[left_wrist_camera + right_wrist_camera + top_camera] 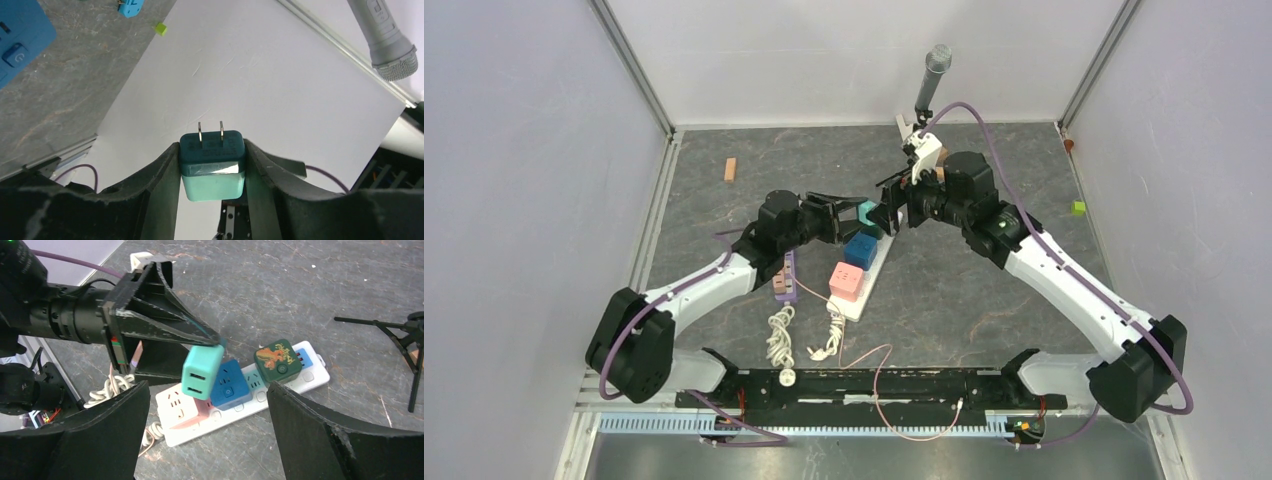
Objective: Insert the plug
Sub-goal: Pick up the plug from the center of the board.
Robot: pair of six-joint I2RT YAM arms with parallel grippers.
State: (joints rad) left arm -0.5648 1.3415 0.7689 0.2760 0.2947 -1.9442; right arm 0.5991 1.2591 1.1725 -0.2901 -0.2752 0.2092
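1. Nearest the arm bases: two white cable coils [781, 335] lying on the grey table [984, 300], just in front of the strip.
2. Next out: white power strip [311, 376] set diagonally, with a pink cube adapter [846, 281], a blue cube adapter [230, 387] and a dark green cube adapter [277, 362] sitting in a row on it. Purple strip [786, 278] just to its left.
3. Left gripper [212, 150]: clamped on the teal plug [212, 165], one finger on each side, both prongs [200, 131] sticking out past the fingertips.
4. Plug location: up in the air over the strip, near the blue cube, not seated in any socket. Contact with the blue cube: none.
5. Right gripper [207, 386]: jaws wide apart, gripping nothing, facing the plug from the far side of the strip.
6. Farther back: small wooden block [730, 169] on the left, small green cube [1078, 208] by the right wall.
7. Farthest: grey microphone [932, 75] on a stand at the back wall.
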